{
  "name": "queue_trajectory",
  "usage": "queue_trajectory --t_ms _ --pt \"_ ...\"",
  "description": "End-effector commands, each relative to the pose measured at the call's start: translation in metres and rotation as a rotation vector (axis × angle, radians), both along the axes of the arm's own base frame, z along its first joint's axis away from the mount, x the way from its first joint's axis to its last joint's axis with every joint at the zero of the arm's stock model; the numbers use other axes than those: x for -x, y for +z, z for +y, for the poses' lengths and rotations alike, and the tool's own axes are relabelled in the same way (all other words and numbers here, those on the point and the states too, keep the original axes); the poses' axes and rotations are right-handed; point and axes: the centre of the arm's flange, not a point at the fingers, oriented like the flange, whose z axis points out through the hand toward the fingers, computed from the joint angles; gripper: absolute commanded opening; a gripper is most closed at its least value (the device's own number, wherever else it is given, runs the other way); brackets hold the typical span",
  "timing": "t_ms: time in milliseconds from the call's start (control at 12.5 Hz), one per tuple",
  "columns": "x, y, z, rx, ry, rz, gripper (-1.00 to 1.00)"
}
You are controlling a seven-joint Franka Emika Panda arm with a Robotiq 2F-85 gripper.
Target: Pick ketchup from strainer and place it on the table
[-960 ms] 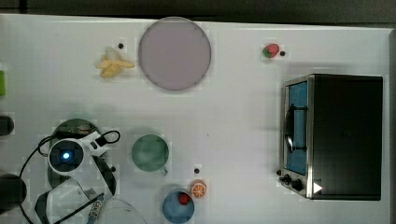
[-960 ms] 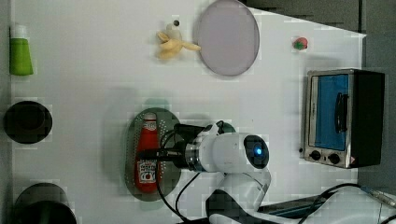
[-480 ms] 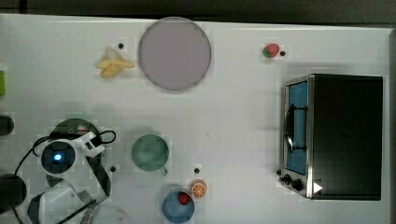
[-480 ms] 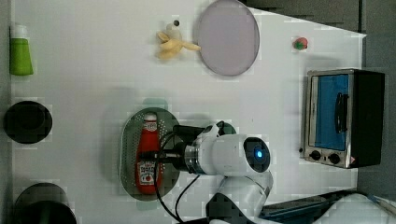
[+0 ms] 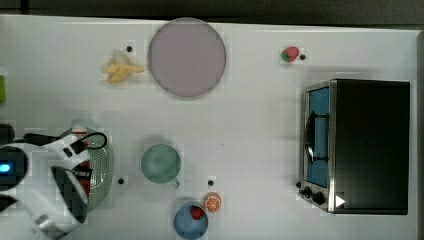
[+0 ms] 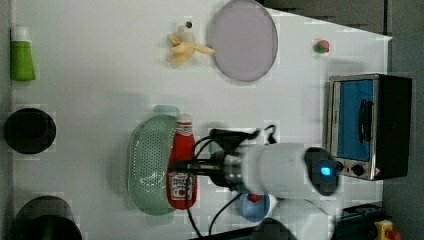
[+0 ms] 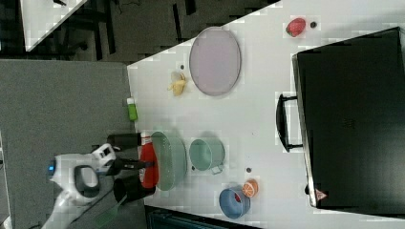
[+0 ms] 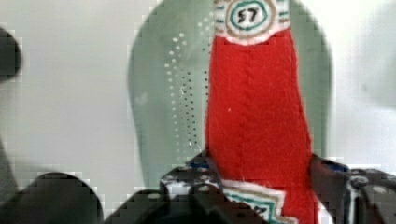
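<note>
The ketchup (image 6: pixel 182 150), a red bottle with a white cap, shows over the strainer's (image 6: pixel 147 165) rim on the left view's right side. My gripper (image 6: pixel 183 167) is shut on the bottle's middle, just above its label. In the wrist view the ketchup (image 8: pixel 257 116) runs between my two dark fingers (image 8: pixel 327 175), which press on both its sides, with the perforated strainer (image 8: pixel 163 93) behind it. In the top view my arm covers most of the strainer (image 5: pixel 102 165); the bottle's cap (image 5: pixel 79 130) peeks out. The white table (image 5: pixel 250 125) lies all around.
A green cup (image 5: pixel 160 163) stands close beside the strainer. A blue bowl (image 5: pixel 191 220) and an orange slice (image 5: pixel 213 202) lie near the front edge. A plate (image 5: pixel 187 57), banana (image 5: pixel 120 70), strawberry (image 5: pixel 290 54), toaster oven (image 5: pixel 360 145) and green bottle (image 6: pixel 22 60) are farther off.
My jaws have narrowed onto the ketchup. The arm has drifted toward the top view's left, and in the left view the bottle now sits over the strainer's right rim instead of its middle.
</note>
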Motion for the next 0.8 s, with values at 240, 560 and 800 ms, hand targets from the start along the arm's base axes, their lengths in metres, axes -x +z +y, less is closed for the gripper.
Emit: queue_trajectory --t_ms 240,560,800 --pt "-0.081 0.093 -0.082 0.032 -0.154 -0.026 0.18" --pt "-0.127 0.109 -0.193 0.065 -0.13 -0.076 0.18" --pt "-0.142 0.103 -0.274 0.155 -0.078 -0.098 0.18"
